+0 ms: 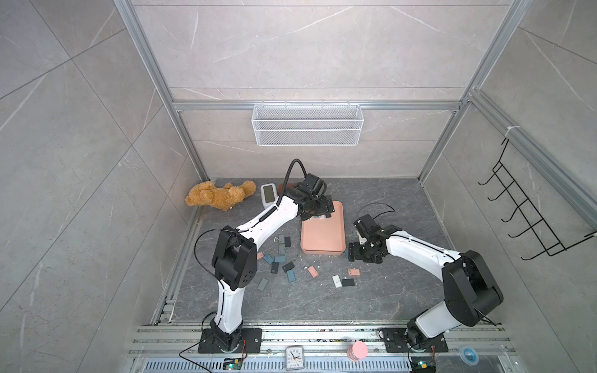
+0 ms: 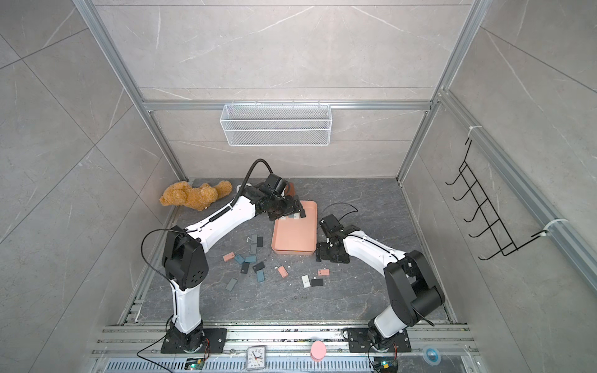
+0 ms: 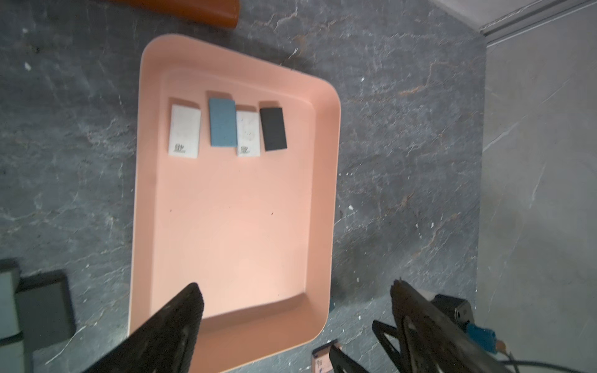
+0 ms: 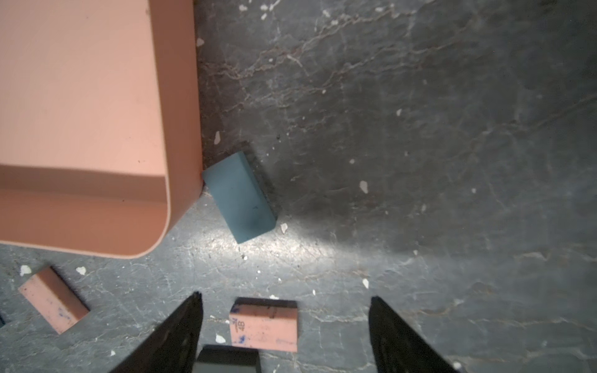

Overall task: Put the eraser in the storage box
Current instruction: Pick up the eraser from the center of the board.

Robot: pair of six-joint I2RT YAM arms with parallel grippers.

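Note:
The salmon-pink storage box point(image 1: 323, 240) point(image 2: 292, 237) lies mid-table. Inside its far end point(image 3: 242, 210) lie several erasers in a row: white point(image 3: 183, 132), blue point(image 3: 222, 122), white point(image 3: 248, 134) and black point(image 3: 273, 128). My left gripper point(image 1: 324, 210) point(image 3: 294, 284) hovers over that end, open and holding nothing. My right gripper point(image 1: 350, 254) point(image 4: 285, 296) is open above the table by the box's near right corner point(image 4: 80, 97). A teal eraser point(image 4: 239, 197) lies against that corner. A pink eraser point(image 4: 263, 329) point(image 1: 354, 272) lies on the table, seen between the right fingers.
Several loose erasers point(image 1: 281, 258) are scattered left of and in front of the box, another pink one point(image 4: 53, 298) among them. A teddy bear point(image 1: 219, 195), a white device point(image 1: 268, 193) and a brown case point(image 3: 193, 9) sit at the back. A wire basket point(image 1: 307, 124) hangs on the wall.

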